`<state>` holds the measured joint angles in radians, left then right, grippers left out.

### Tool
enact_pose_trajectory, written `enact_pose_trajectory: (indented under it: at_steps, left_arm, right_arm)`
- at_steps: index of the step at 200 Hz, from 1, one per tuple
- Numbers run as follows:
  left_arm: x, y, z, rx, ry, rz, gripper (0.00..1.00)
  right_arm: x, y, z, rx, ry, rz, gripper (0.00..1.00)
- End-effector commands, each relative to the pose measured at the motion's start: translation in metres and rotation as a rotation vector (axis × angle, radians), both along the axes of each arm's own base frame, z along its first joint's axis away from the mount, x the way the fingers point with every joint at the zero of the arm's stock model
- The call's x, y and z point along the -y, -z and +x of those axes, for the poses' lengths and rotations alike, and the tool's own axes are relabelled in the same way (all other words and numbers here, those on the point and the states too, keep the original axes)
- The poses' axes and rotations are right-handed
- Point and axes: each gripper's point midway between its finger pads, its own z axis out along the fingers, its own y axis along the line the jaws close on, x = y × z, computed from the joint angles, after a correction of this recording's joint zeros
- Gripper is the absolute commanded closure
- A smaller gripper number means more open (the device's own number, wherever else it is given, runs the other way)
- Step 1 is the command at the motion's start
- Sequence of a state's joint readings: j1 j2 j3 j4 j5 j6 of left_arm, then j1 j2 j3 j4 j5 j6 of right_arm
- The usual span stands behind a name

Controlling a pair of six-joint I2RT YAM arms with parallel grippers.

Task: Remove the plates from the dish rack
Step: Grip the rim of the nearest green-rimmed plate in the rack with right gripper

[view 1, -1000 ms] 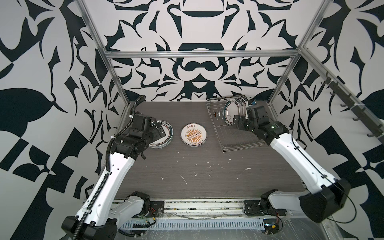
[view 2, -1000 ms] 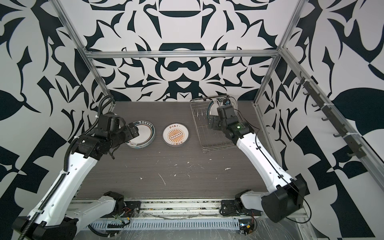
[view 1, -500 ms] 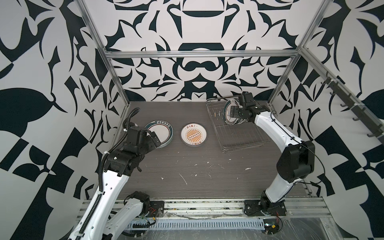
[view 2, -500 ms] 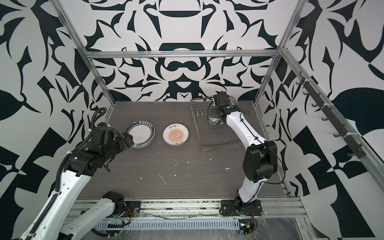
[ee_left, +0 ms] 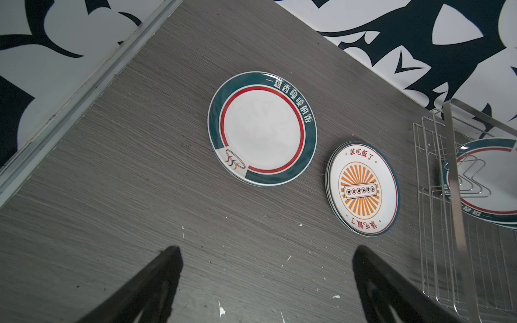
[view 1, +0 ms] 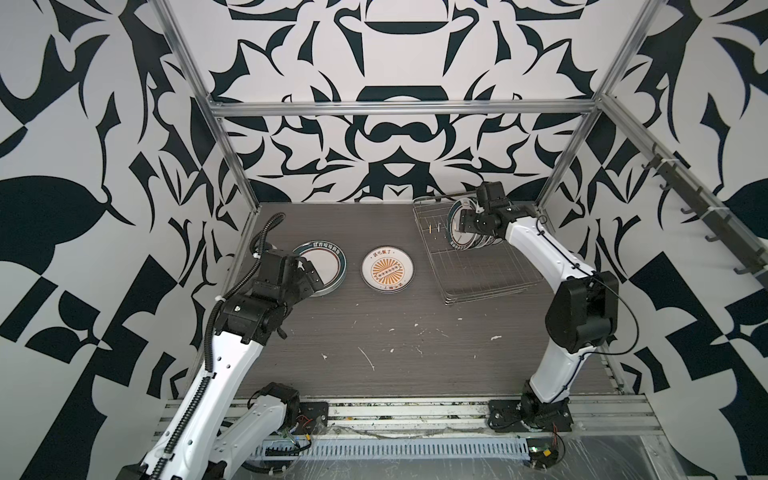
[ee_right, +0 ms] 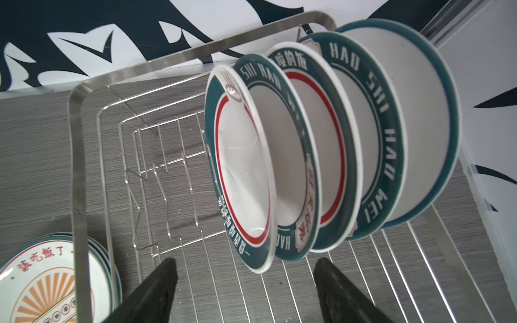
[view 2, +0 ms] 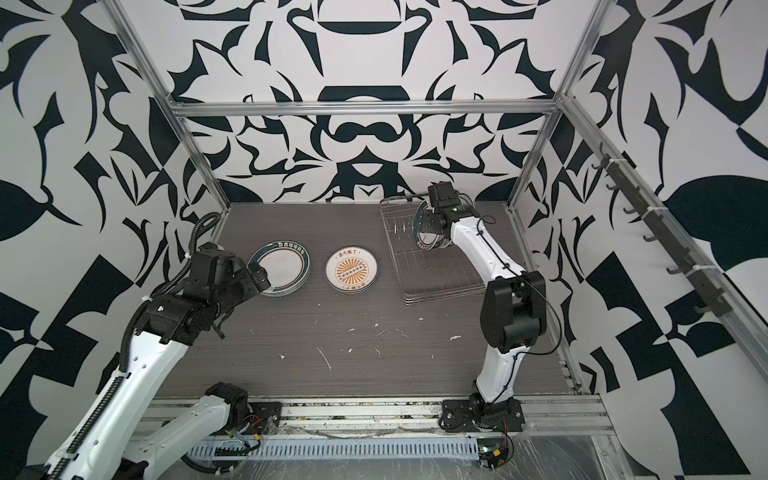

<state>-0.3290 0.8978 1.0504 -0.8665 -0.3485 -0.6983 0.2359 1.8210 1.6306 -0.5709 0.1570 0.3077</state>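
The dish rack (view 1: pixel 490 286) (view 2: pixel 440 286) (ee_right: pixel 77 167) stands at the back right. Several teal-rimmed plates (view 1: pixel 465 239) (view 2: pixel 428 241) (ee_right: pixel 240 173) stand upright in its far end. My right gripper (view 1: pixel 460 223) (view 2: pixel 419 226) (ee_right: pixel 246 267) is open at these plates, its fingers either side of the nearest plates' edges, gripping none. Left of the rack, a stack of large red-ringed plates (view 1: pixel 328 266) (view 2: pixel 286 270) (ee_left: pixel 263 128) and a stack of sunburst plates (view 1: pixel 387 270) (view 2: pixel 352 270) (ee_left: pixel 362 190) lie flat. My left gripper (view 1: pixel 311 276) (ee_left: pixel 265 251) hangs open and empty by the large stack.
The patterned back wall and right wall with a metal post stand close behind the rack. The rack's near half holds only bare wire and prongs (ee_right: pixel 167 179). White flecks (view 1: pixel 365 357) dot the dark table (view 1: pixel 395 324).
My right gripper has moved further back along the rack to the plates and its jaws have narrowed a little. My left gripper has drawn back off the large plate stack.
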Motion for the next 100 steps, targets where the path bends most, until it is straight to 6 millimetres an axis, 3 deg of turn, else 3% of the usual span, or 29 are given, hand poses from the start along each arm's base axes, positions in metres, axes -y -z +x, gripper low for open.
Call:
enact_pose_trajectory:
  at_steps: [1,100]
  left_arm:
    - [-0.004,0.01,-0.001,-0.023,-0.011,0.027,0.01]
    - [-0.013,0.02,-0.002,-0.068,-0.055,0.069,0.01]
  right_arm:
    - [-0.005,-0.015,0.008,0.04,-0.012,0.026,0.22]
    - [0.002,0.014,0.04,-0.007,-0.017,0.008,0.49]
